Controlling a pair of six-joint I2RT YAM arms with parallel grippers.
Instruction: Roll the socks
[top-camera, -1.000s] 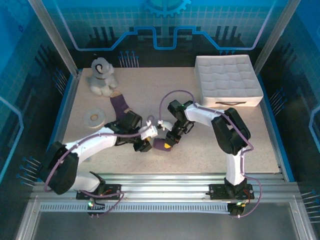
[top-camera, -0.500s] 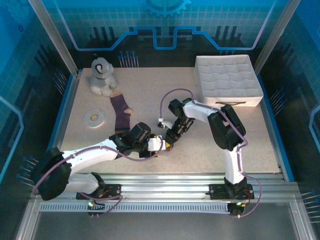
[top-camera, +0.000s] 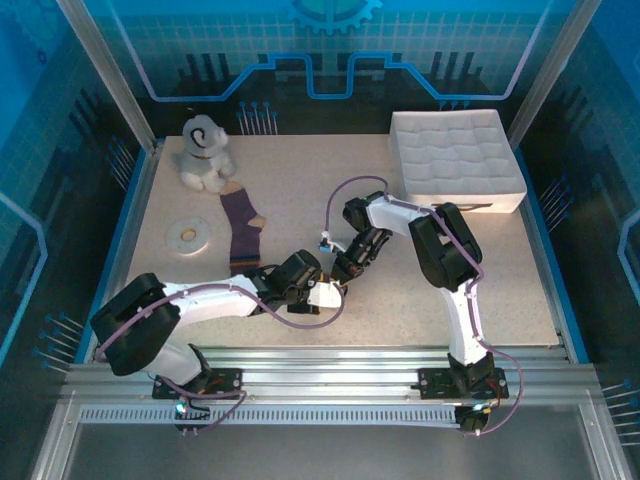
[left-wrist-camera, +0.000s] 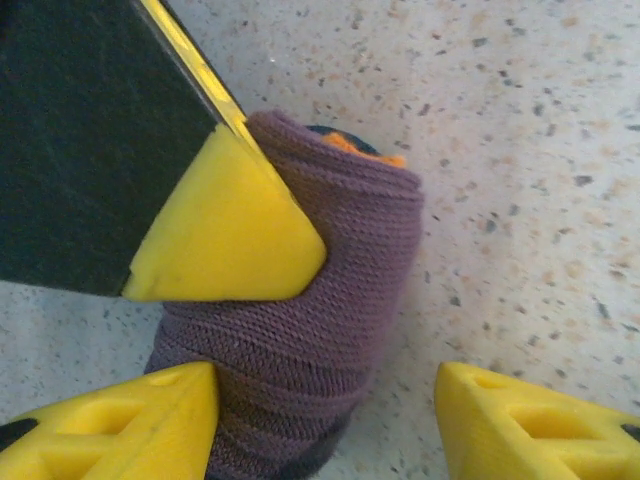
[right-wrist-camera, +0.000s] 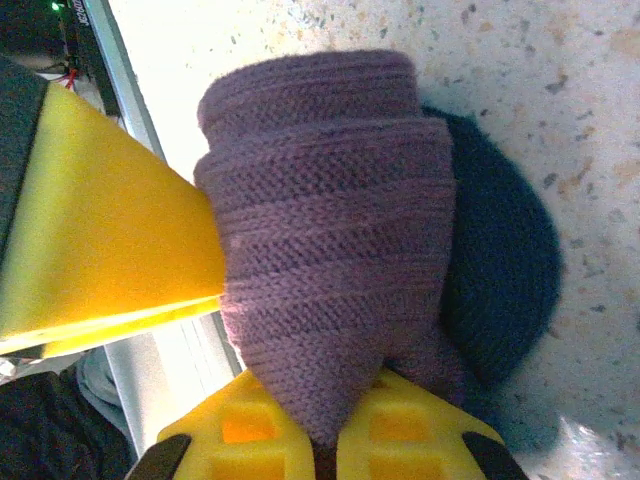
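1. Blue-lit panels (top-camera: 420, 45) printed with circuit-like lines wall in a speckled beige table (top-camera: 420, 290). Aluminium posts (top-camera: 105, 75) rise at the back corners, and a ribbed metal rail (top-camera: 330, 362) runs along the bottom of the overhead frame.
2. Just below that frame's centre, we see the left gripper (top-camera: 332, 292) and the right gripper (top-camera: 342, 274) standing tip to tip, low over the table.
3. Between them lies the rolled sock (left-wrist-camera: 310, 330), a tight purple bundle resting on the flecked surface. It shows a sliver of orange at its upper end in the left wrist view and a navy patch at its side in the right wrist view.
4. At the bottom edge of the right wrist view, the right gripper's jaws stand narrow, with the tapered end of the roll pinched between them.
5. In the left wrist view the left gripper's jaws stand wide. One yellow finger (left-wrist-camera: 130, 425) touches the roll at lower left, and the other stands clear of it at lower right, with bare table between.
6. The flat sock (top-camera: 242, 228) lies stretched out left of centre in the overhead frame, well apart from both grippers.
7. We note a grey-white plush dog (top-camera: 205, 152) at upper left, a white ring (top-camera: 187, 236) just left of the flat sock, and a white quilted tray (top-camera: 455, 160) at the table's upper right corner.
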